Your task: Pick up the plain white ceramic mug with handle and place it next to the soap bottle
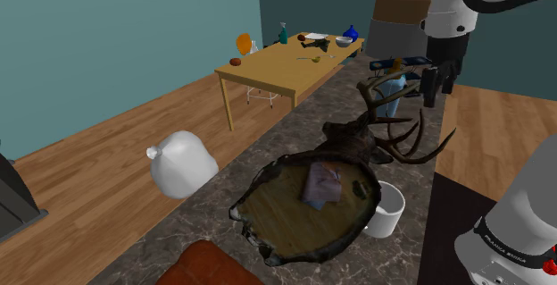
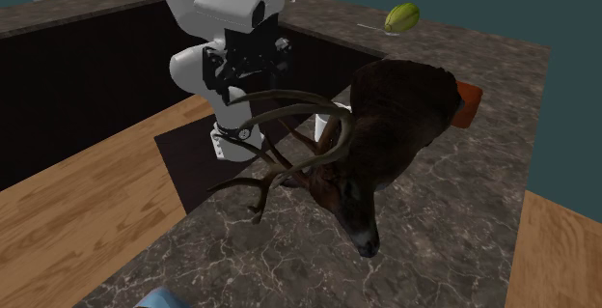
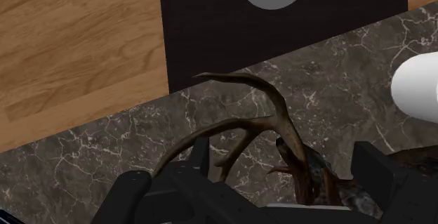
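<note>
Gripper (image 1: 437,88) up over the antlers (image 1: 406,131) of the deer head (image 2: 396,132). Fingers (image 3: 382,177) standing wide apart, holding nothing; an antler branch visible below, between them. White mug (image 1: 386,210) upright on the dark marble counter (image 1: 295,136), just beside the rim of the wooden plaque (image 1: 295,212), near the counter edge by the stand, well apart from the gripper. Pale blue thing (image 1: 397,85) behind the antlers.

Table (image 1: 290,140) is dark brown marble with thin white veins, mug (image 1: 386,210) plain white, deer head (image 2: 400,113) really dark brown, floor (image 1: 107,149) warm orangey wood grain, walls (image 1: 89,33) teal.
</note>
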Available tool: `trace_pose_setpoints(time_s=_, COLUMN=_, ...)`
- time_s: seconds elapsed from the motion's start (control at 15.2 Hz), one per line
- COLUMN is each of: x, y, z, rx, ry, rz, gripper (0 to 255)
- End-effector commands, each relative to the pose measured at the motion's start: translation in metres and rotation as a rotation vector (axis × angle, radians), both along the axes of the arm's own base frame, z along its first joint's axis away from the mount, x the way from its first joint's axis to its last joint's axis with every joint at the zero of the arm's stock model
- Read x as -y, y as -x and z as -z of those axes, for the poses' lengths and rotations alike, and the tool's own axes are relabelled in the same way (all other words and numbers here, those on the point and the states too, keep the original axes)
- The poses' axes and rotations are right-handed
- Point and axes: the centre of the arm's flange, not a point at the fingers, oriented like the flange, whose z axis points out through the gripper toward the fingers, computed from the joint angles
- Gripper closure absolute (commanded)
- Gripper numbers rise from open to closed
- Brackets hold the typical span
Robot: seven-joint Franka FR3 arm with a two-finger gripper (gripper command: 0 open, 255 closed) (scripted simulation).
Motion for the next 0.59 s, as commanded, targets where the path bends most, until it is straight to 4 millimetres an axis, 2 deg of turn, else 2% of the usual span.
trace_pose_setpoints(time_s=0.0, x=0.0, y=0.0, z=0.0, rx=0.0, ry=0.0, rz=0.0, gripper=0)
trace_pose_setpoints(time_s=0.53, x=-0.072, y=0.022, z=0.066, rx=0.033, ry=-0.037, rz=0.074, gripper=0)
